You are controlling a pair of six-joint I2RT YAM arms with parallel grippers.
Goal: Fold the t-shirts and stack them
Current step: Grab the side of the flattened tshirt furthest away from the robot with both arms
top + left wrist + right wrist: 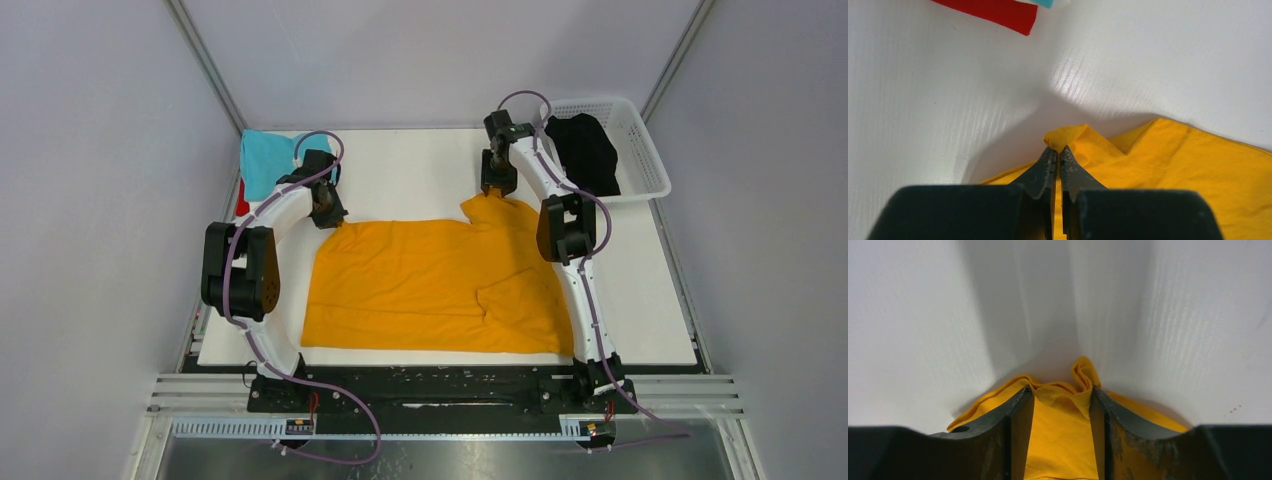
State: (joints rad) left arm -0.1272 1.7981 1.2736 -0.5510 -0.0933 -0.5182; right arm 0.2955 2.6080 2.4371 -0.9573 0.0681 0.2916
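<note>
Pressed together at the left gripper (1058, 149), nipping a peaked far corner of the large mustard-orange cloth t-shirt (420, 285) right at the fingertips. Spread apart at the right gripper (1060, 390), astride a ruffled bunch of the same shirt's other far corner, with no visible squeeze on it. Judged to be mid-grasp ahead of a first fold. To do it well: close the right side fully on the bunch before any lift, then raise both corners level and together, keeping the far edge taut so nothing sags between. Spread mostly flat over the middle of the white table (420, 165), reaching almost to its near edge. Lies with the long axis side to side, roughly parallel to that near edge; cannot tell which end carries the collar. Further out: a teal tee (265, 160) at the far-left corner, a strip of red tee (993, 12) beside it, a black tee (585, 150) in the white plastic lattice basket (650, 170) at far right.
</note>
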